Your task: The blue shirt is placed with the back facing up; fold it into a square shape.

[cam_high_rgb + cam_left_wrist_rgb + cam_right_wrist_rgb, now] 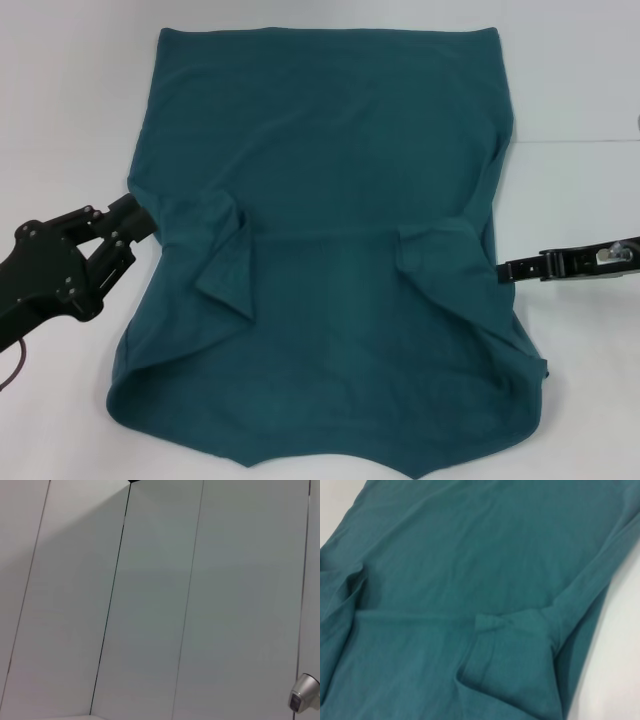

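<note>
Head view shows the blue shirt point(330, 250) spread flat on the white table point(70, 110), plain side up, its long axis running near to far, with a straight edge at the far end and a curved, pointed edge at the near end. Both sleeves are folded inward onto the body, forming small flaps left and right of centre. The left gripper point(140, 222) reaches in low from the left, its tip at the shirt's left edge beside the folded sleeve; whether its fingers are open or closed cannot be told. The right gripper point(503, 270) comes in level from the right, touching the right edge; its fingers are likewise unclear. Right wrist view shows the shirt's point(470, 580) folded sleeve up close.
</note>
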